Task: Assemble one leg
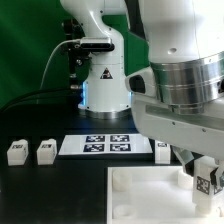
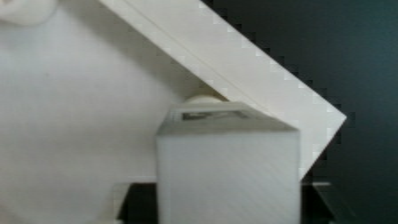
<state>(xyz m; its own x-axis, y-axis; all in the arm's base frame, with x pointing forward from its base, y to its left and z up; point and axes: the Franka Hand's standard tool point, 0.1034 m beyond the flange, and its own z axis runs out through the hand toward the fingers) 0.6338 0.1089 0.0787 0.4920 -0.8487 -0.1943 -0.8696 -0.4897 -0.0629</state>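
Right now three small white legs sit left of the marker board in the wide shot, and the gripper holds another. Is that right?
Not three: two sit at the exterior view's left of the marker board, the far-left leg and its neighbour leg, as that view shows. The gripper does hold another leg.

Leg point(image 1: 207, 183) point(image 2: 222, 160), small chunky white tagged block, held upright by gripper point(image 1: 203, 175), nearer camera than marker board point(image 1: 108, 145), toward exterior view's right. Second leg point(image 1: 15, 152) and third leg point(image 1: 45, 151) stood off marker board's left end. Fourth leg point(image 1: 162, 150) stood just beside its right end.
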